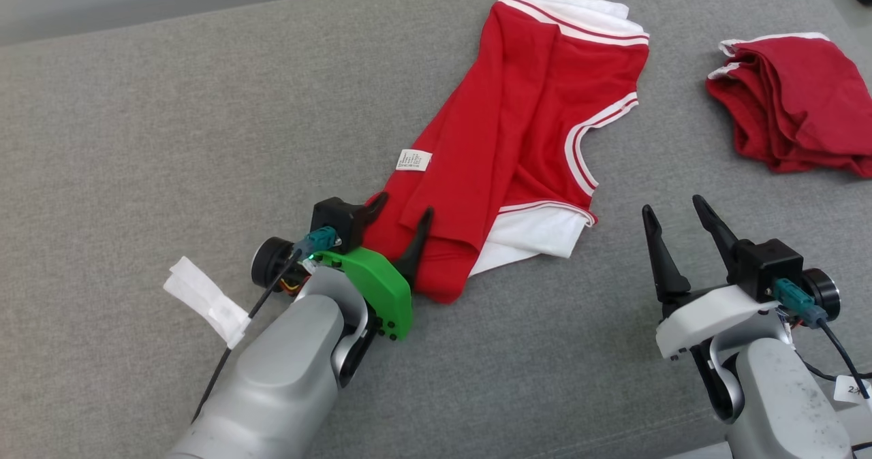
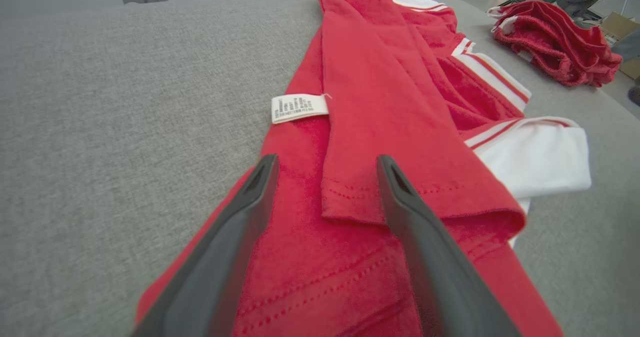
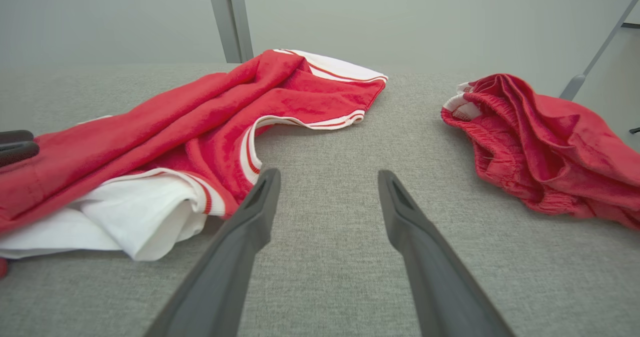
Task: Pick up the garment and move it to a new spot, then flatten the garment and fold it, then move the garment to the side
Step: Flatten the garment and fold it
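Squarely over the near hem of the garment (image 1: 524, 118), our left gripper (image 1: 405, 205) stood wide, empty. The garment stretched away rightward on the grey cushion (image 1: 170, 139); our right gripper (image 1: 672, 204), also wide, sat apart.

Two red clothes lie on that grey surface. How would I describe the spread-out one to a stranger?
On the grey surface, look at the middle, by the left end effector. The red shirt lies stretched out there. Unlike the bunched red pile further right, it shows white sleeves and a small white label.
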